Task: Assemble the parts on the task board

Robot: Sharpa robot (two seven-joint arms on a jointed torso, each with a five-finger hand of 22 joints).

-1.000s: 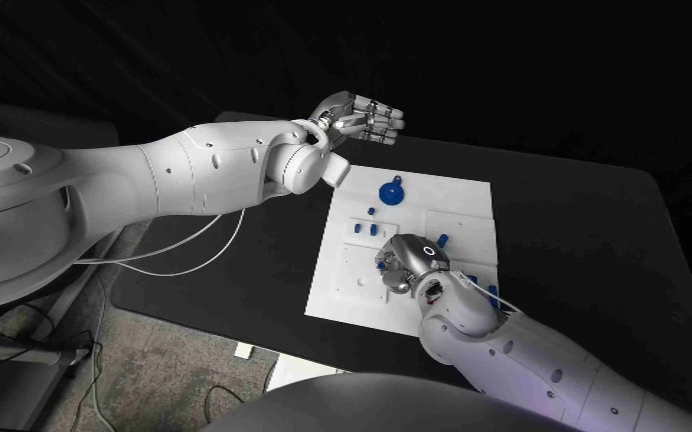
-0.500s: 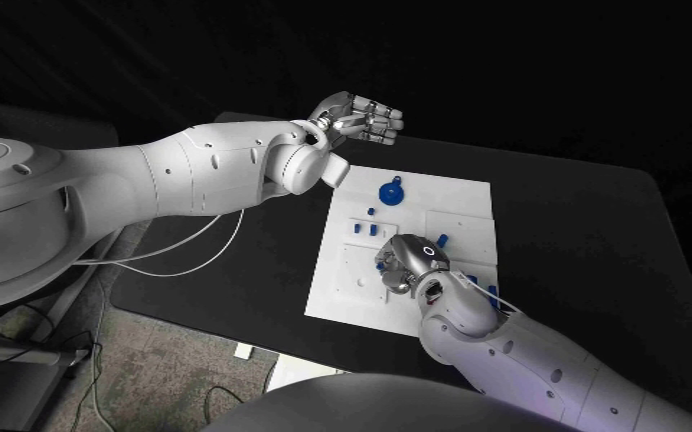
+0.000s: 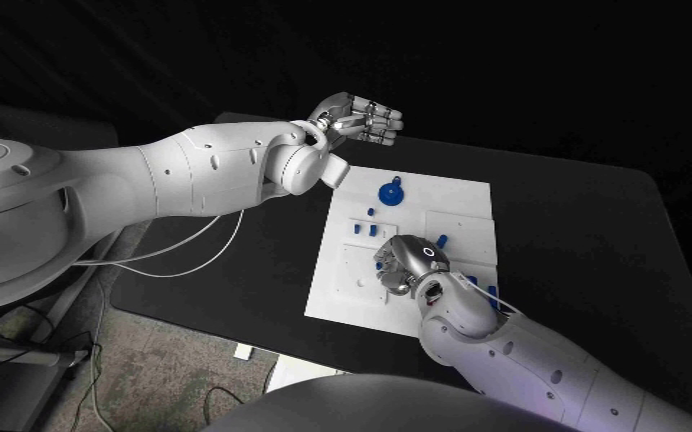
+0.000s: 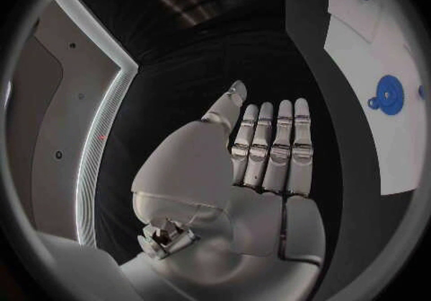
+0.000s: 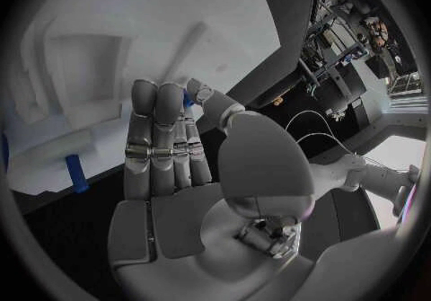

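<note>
Right robot hand point(image 3: 407, 264): low over the near part of the white board, fingers curled in toward the thumb, nearly shut; a small blue piece point(image 5: 187, 99) shows between thumb and fingers in the right wrist view, but I cannot tell whether it is pinched or only lies behind them
White board point(image 3: 459, 202): flat on the black desk point(image 3: 577, 222), in its middle, partly covered at the near end by the right robot hand and forearm
Near pieces: short blue pegs point(image 3: 485, 283) lie on the board just beside the right wrist, toward the board's right edge
Middle pieces: small blue blocks point(image 3: 369, 230) on the board's left half, beside raised white pockets
Far piece: a round blue ring point(image 3: 391, 193) with a small tab lies flat near the board's far end
Left robot hand point(image 3: 362, 119): raised well above the desk beyond the board's far left corner, fingers straight and close together, released, nothing in it
Floor: cables point(image 3: 188, 244) hang by the left arm, past the desk edge
</note>
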